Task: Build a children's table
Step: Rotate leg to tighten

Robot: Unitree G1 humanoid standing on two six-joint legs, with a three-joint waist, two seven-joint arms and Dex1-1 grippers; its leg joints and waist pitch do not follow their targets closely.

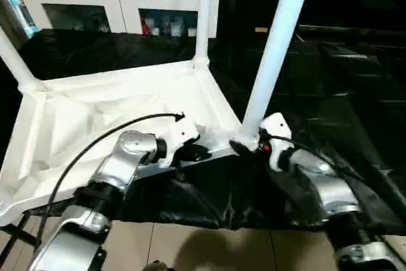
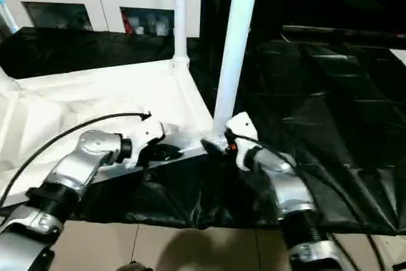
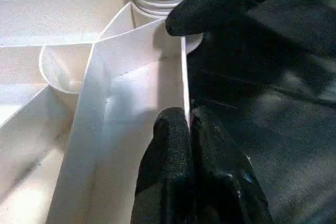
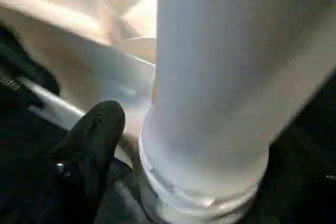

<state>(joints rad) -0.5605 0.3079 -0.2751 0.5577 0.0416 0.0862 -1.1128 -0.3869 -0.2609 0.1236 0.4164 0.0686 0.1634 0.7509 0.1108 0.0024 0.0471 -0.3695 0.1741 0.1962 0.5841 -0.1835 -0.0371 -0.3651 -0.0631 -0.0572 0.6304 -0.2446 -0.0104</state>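
The children's table lies upside down on a black sheet, its white rimmed top [image 1: 95, 112] facing up. Three white legs stand in corner sockets: the near right leg [image 1: 276, 49], the far right leg [image 1: 203, 17] and a far left leg [image 1: 16, 61]. My left gripper [image 3: 188, 124] is shut on the thin front rim of the top, close to the near right corner [image 1: 190, 152]. My right gripper [image 1: 244, 147] sits at the base of the near right leg. One black finger [image 4: 89, 150] stands just beside the leg's ribbed collar with a small gap; the other finger is hidden behind the leg.
A white cabinet [image 1: 120, 4] with glass doors stands behind the table. The black sheet [image 1: 330, 93] spreads wide to the right. Pale floor tiles [image 1: 190, 245] show below the sheet's front edge. A black cable [image 1: 95, 141] arcs over my left forearm.
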